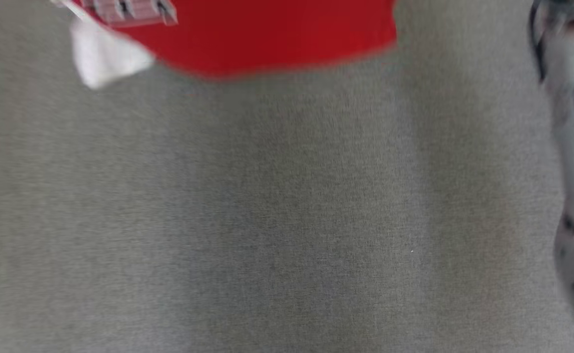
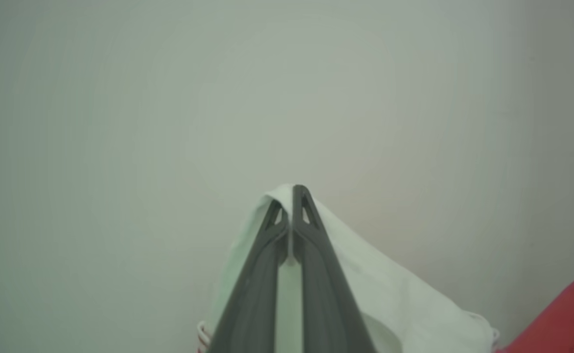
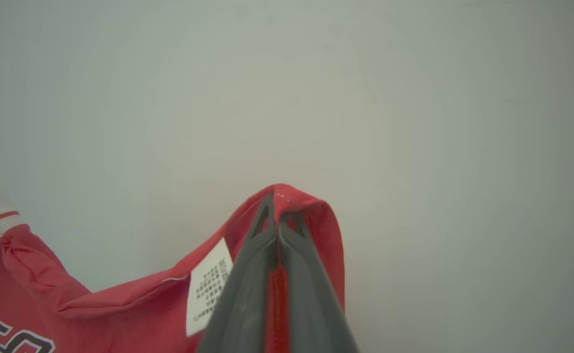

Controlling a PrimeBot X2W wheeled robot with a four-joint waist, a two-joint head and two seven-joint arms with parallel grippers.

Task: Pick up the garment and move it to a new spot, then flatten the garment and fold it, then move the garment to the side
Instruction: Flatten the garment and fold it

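Grey desk (image 1: 267, 220) shows beneath the garment (image 1: 267, 34), apparently mid-carry at the far side, left fingers (image 2: 257, 274) clamped on its white sleeve (image 2: 390, 294), right fingers (image 3: 304, 279) on red fabric; next comes laying it flat.

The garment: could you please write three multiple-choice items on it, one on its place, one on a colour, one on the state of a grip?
1. In the head view, where does the garment show?
A. along the top edge
B. at the bottom left corner
C. in the middle

2. What colour is the cloth between the fingers of the left end effector?
A. red
B. white
C. blue

3. The right end effector is:
A. open above the cloth
B. shut on nothing
C. shut on the garment's red cloth

Answers:
1 A, its red cloth runs along that edge.
2 B, white cloth drapes over the shut fingers.
3 C, red cloth is pinched between its fingers, beside a white label.
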